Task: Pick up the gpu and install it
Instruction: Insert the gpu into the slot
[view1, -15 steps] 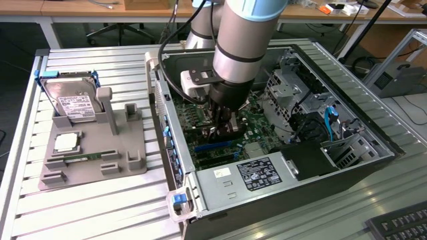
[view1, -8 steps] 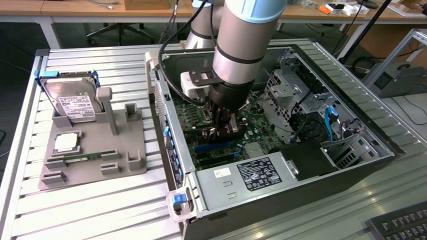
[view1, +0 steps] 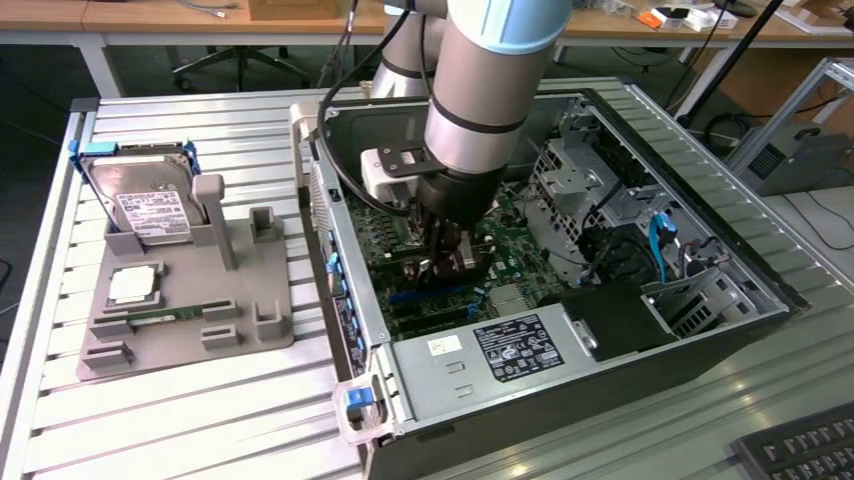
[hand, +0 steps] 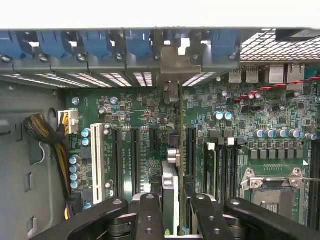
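Observation:
Inside the open computer case (view1: 747, 270), my gripper (view1: 447, 250) hangs over the motherboard (view1: 514, 245). It is shut on the gpu (view1: 424, 268), which stands on edge just over the expansion slots. In the wrist view the gpu (hand: 170, 187) appears edge-on between my two black fingers (hand: 150, 215), running along a black slot (hand: 191, 150). Its silver end bracket (hand: 171, 91) reaches the case's rear slot openings under the blue clips (hand: 137, 42). Whether the card's edge sits in the slot is hidden.
At the exterior view's left, a grey fixture (view1: 260, 305) holds a silver hard drive (view1: 150, 205), a CPU (view1: 134, 285) and a RAM stick (view1: 160, 318). The power supply (view1: 514, 350), drive cage (view1: 587, 170), CPU socket (hand: 272, 185) and cable bundle (hand: 47, 132) surround the slots.

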